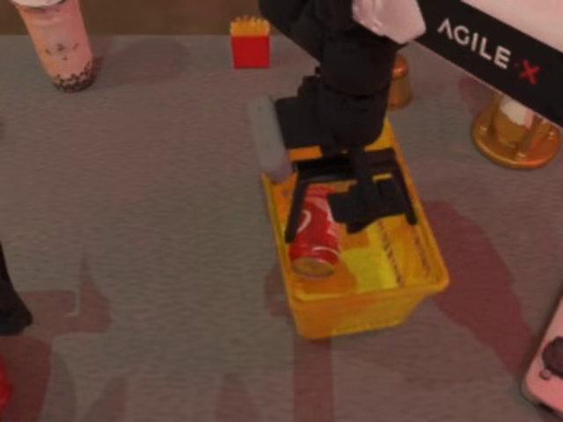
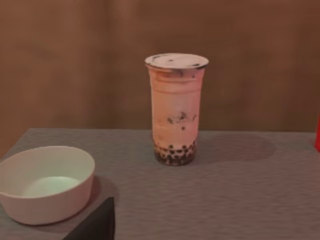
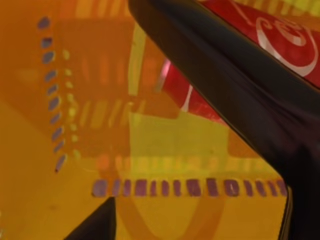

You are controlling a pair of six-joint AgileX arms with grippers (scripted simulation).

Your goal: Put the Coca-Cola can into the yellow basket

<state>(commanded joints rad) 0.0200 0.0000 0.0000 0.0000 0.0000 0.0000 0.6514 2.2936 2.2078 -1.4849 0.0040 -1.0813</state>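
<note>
The red Coca-Cola can [image 1: 315,233] lies tilted on its side inside the yellow basket [image 1: 369,308], towards the basket's left wall. In the right wrist view the can [image 3: 285,37] shows past a black bar, above the basket's slotted yellow floor [image 3: 165,145]. My right gripper [image 1: 347,211] hangs low over the basket's far half, open, with the can loose beside it. One of its fingertips [image 3: 102,222] shows over the basket floor. My left arm [image 1: 7,308] is parked at the table's left edge, and one fingertip [image 2: 102,222] of its open gripper shows.
A bubble tea cup [image 1: 57,44] stands at the far left corner, also the cup [image 2: 176,110] in the left wrist view, with a white bowl [image 2: 45,182] near it. A red fries box [image 1: 250,41] stands at the back. Golden objects [image 1: 515,132] sit at the right.
</note>
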